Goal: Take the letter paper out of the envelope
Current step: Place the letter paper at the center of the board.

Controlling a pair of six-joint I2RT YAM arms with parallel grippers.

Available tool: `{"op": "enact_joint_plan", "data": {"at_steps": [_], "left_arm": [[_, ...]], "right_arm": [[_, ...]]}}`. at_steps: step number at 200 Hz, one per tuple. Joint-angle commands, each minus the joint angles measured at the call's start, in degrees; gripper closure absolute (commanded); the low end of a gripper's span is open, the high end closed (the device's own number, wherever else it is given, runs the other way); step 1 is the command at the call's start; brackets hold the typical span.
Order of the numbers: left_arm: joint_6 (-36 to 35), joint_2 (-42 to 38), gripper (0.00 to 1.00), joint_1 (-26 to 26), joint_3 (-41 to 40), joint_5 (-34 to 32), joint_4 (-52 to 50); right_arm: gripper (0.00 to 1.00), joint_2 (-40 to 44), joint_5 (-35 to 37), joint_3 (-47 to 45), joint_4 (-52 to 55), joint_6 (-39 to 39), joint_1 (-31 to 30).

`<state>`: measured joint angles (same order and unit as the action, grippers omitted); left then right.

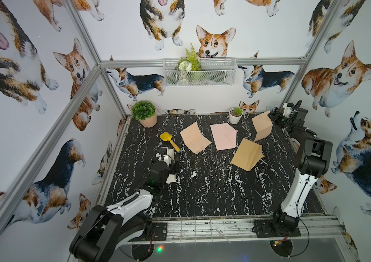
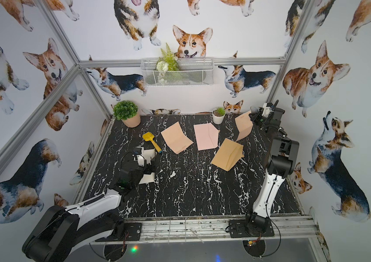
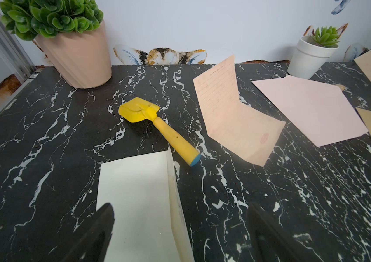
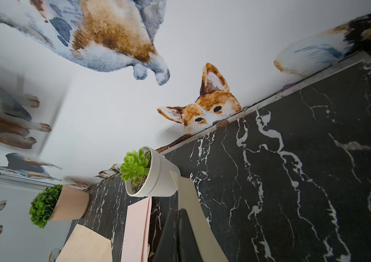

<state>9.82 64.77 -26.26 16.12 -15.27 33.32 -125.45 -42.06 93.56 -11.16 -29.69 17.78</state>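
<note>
Two envelopes matter here. By the left edge of the tabletop (image 1: 202,195), your left gripper (image 3: 180,211) hangs with jaws spread wide, holding nothing, over a white envelope (image 3: 134,195) lying flat. A second layer shows along one long side, but you can't tell whether it's flap or letter. Further right, a brown envelope (image 1: 245,155) lies mid-table with its flap raised. At the far right corner, your right gripper (image 4: 177,213) is pressed together on the top edge of a folded tan sheet (image 1: 262,127), held upright just beside the brown envelope, not in it. Expect the paper to be feather-light, limp and easily creased. It will likely sway and could slip from a shallow pinch, so grip well in from the edge, near the fold.
</note>
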Motion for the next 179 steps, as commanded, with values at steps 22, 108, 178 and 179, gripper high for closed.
{"op": "enact_joint_plan", "data": {"at_steps": [22, 108, 178, 179], "left_arm": [[0.37, 0.91, 0.07, 0.04, 0.4, 0.57, 2.22], [0.11, 1.41, 0.07, 0.06, 0.4, 1.11, 2.63], [0.02, 0.81, 0.07, 0.04, 0.21, 1.29, 2.63], [0.02, 0.8, 0.07, 0.01, 0.18, 1.29, 2.63]], "right_arm": [[1.0, -4.57, -1.58, 4.44, 3.79, 4.38, 0.5], [1.0, -8.4, 9.8, 14.82, 24.99, 16.77, 0.76], [0.92, -7.1, 10.49, 13.23, 25.32, 17.4, 0.76], [0.93, -7.05, 10.5, 13.18, 25.27, 17.39, 0.76]]}}
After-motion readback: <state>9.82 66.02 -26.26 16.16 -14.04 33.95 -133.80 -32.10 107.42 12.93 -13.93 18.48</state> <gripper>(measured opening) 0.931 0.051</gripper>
